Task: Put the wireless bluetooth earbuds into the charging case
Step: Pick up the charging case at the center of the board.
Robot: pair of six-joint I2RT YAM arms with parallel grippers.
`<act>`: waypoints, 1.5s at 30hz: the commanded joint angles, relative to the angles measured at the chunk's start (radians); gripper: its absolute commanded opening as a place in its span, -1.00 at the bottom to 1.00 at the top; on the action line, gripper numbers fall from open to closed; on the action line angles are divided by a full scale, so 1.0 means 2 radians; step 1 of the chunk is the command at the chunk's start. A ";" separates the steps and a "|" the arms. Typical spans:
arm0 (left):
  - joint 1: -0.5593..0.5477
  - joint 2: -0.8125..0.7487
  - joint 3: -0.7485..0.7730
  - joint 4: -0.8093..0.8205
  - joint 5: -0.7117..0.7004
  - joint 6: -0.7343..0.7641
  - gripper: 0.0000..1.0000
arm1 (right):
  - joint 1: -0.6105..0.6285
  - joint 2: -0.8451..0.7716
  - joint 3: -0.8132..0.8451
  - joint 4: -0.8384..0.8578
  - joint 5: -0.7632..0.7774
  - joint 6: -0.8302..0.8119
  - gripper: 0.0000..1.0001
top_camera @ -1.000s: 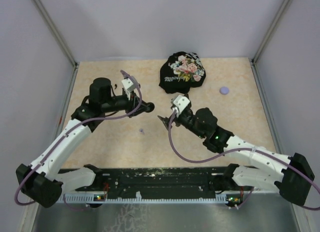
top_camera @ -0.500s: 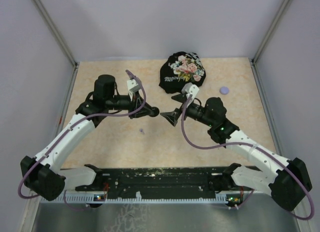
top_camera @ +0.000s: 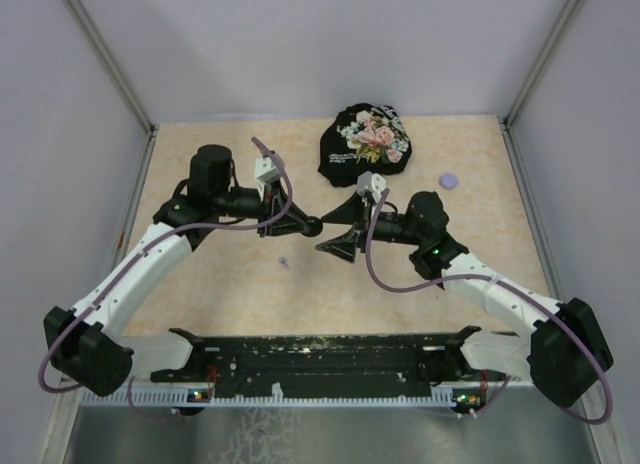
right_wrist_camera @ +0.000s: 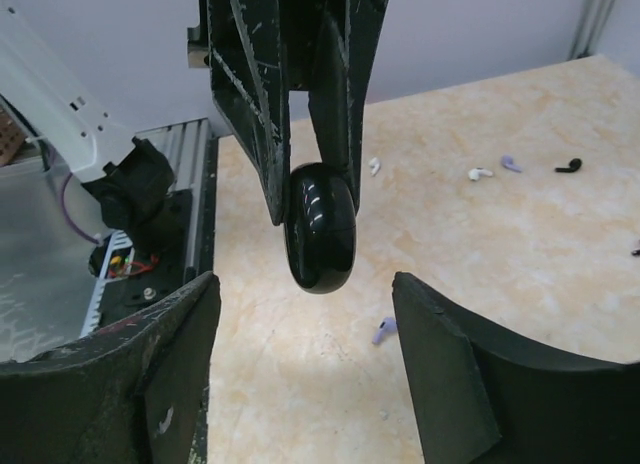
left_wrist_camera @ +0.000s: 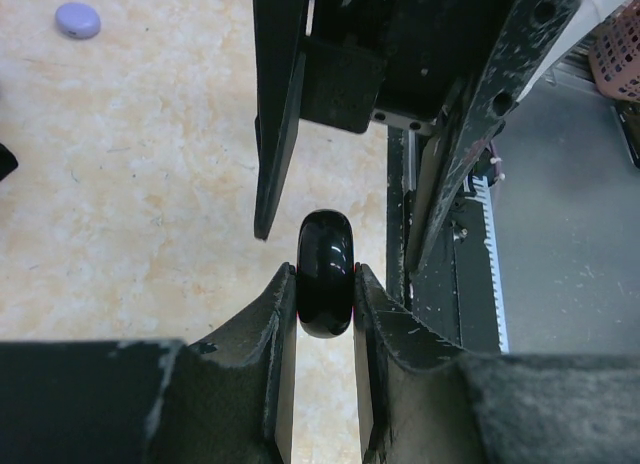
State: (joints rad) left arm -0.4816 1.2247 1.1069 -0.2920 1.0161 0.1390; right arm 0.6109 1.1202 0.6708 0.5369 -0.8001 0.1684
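Case (right_wrist_camera: 320, 229) before all else: the glossy black puck is pinched at the tips of the left pincer (left_wrist_camera: 324, 279), whose fingers stand narrow and flat against its two faces, with its free end poking out past them. The right pincer (right_wrist_camera: 305, 289) faces it head-on, fingers spread wide to either side of that free end, with a gap on both sides, so it touches nothing. From the right pincer the case lies straight ahead between the fingertips, its thin axis running across the opening, so a squeeze would likely land on the faces, not the rim. No seam or lid line can be made out.

Just beyond and below, a lavender earbud (right_wrist_camera: 383, 330) lies on the tabletop (right_wrist_camera: 480, 264). Farther ahead and to the right pincer's right lie white earbuds (right_wrist_camera: 480, 172), a second lavender earbud (right_wrist_camera: 510, 164) and a black earbud (right_wrist_camera: 570, 165), well apart from both pincers. None is in the case yet.
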 commanded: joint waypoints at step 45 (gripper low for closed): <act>0.001 -0.043 -0.046 0.233 0.063 -0.180 0.25 | -0.003 -0.043 -0.029 0.160 -0.003 0.055 -1.00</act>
State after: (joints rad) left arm -0.4820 1.1259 1.0389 0.0086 1.0996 -0.0940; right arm 0.6060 1.0531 0.6327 0.7025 -0.8349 0.2173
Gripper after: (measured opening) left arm 0.618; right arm 0.214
